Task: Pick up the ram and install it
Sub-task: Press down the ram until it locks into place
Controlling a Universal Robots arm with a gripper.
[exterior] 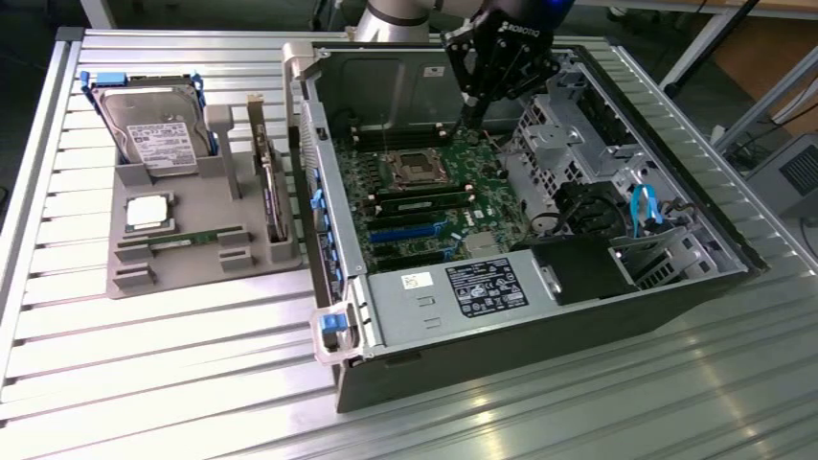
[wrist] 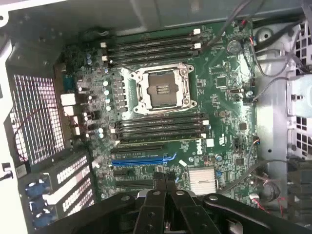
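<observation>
End effector (exterior: 468, 123) closed, fingers pressed together, nothing held; hovering inside open PC case (exterior: 715, 278) over motherboard (exterior: 435, 206), near far edge above CPU socket (exterior: 416, 170). In wrist view fingertips (wrist: 165, 181) together. Ram (exterior: 194, 239) lying flat in grey holder tray (exterior: 192, 273) on slatted surface (exterior: 167, 374), exterior view's left, well apart from end effector. Hard drive (exterior: 153, 129) and silver processor chip (exterior: 148, 211) in same tray.
</observation>
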